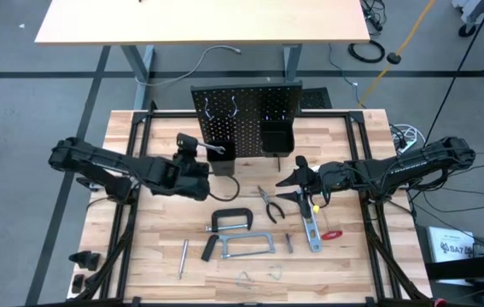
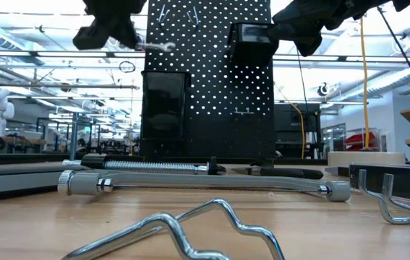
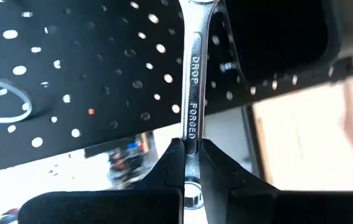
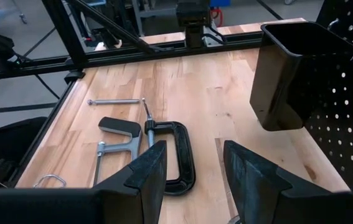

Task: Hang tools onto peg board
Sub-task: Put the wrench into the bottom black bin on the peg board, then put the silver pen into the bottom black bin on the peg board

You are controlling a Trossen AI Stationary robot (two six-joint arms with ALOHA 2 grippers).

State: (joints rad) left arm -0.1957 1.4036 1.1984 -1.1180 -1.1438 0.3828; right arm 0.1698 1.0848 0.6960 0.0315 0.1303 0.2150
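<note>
- Near edge of the bench (image 1: 335, 145): the grey hacksaw (image 1: 246, 246) and black C-clamp (image 1: 231, 220) lie flat, the pliers (image 1: 269, 205) just beyond them.
- Right claw (image 4: 192, 171) hovers over the bench, fingers parted and empty.
- Left claw (image 3: 190, 163) is clamped tight on the silver wrench (image 3: 194, 87), lifted up in front of the peg board (image 1: 246, 119).
</note>
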